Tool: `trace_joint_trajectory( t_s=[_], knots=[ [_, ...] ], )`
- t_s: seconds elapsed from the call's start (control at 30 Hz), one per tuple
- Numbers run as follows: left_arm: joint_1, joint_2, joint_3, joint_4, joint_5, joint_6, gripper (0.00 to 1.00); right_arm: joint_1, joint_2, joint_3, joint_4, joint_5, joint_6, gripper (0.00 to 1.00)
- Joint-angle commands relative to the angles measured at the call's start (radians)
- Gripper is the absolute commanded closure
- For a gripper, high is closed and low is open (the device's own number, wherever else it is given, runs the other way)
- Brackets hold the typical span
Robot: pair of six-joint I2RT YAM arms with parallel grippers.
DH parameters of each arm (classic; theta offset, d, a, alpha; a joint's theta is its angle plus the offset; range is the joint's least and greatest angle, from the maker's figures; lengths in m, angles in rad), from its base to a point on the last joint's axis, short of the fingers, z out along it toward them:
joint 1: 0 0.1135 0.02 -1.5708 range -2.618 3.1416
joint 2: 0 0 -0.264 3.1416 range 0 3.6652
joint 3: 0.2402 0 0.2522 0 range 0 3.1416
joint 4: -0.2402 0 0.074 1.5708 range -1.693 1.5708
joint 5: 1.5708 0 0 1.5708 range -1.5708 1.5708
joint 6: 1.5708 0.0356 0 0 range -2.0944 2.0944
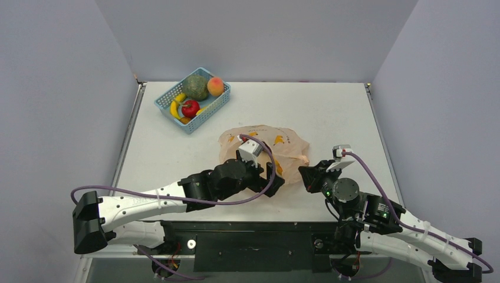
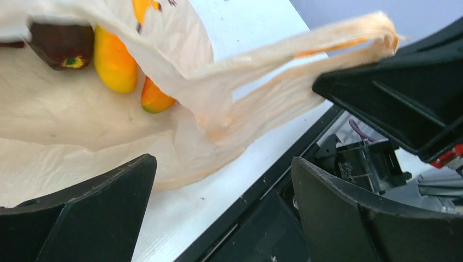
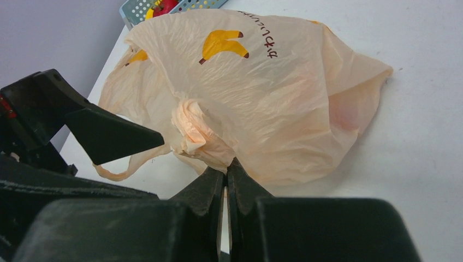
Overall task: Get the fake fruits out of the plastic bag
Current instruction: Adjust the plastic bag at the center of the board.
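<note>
Well, on the flat white table (image 1: 330, 118) the thin, translucent pale-orange plastic bag (image 1: 289, 147) printed with yellow bananas lies slumped near the middle. It looks the likeliest thing to misbehave: light and slippery, it could slide as a whole under any push instead of giving up what is inside. The black two-finger right gripper (image 3: 226, 169) has its fingers pressed together on a bunched bit of the bag, and a stretched loop handle (image 2: 327, 38) runs towards it. If that film slips out or tears, the mouth would flop closed. The black left gripper (image 2: 221, 164) hangs at the mouth, fingers wide apart and holding nothing, and could snag film rather than fruit. The small glossy fake fruits (image 2: 114, 60), dark maroon, yellow-orange and orange, huddle deep inside. Being smooth and rounded, they may squirt from a pinch or roll further in.
</note>
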Motion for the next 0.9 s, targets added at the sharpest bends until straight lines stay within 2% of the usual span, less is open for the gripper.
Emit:
trace_joint_trajectory(
  t_s=[0.0, 0.17, 0.37, 0.5, 0.6, 0.67, 0.87],
  knots=[
    [0.0, -0.002, -0.022, 0.15, -0.081, -0.007, 0.08, 0.002, -0.034, -0.032, -0.021, -0.026, 0.074, 1.0],
    [0.003, -0.006, -0.175, 0.255, -0.202, -0.101, 0.11, 0.003, -0.05, -0.044, -0.053, -0.028, 0.149, 1.0],
    [0.001, 0.049, -0.215, 0.368, -0.305, -0.081, 0.18, 0.004, -0.072, -0.038, -0.06, -0.006, 0.176, 1.0],
    [0.011, 0.058, -0.274, 0.449, -0.323, -0.082, 0.19, 0.004, -0.082, -0.016, -0.061, 0.025, 0.169, 1.0],
    [0.024, 0.086, -0.266, 0.452, -0.336, -0.049, 0.25, 0.004, -0.072, 0.006, -0.061, 0.036, 0.151, 1.0],
    [0.037, 0.112, -0.265, 0.495, -0.356, -0.018, 0.26, 0.004, -0.065, 0.017, -0.06, 0.035, 0.145, 1.0],
    [0.117, 0.249, -0.239, 0.641, -0.296, 0.012, 0.32, 0.004, -0.052, 0.031, -0.052, 0.034, 0.134, 1.0]
  ],
)
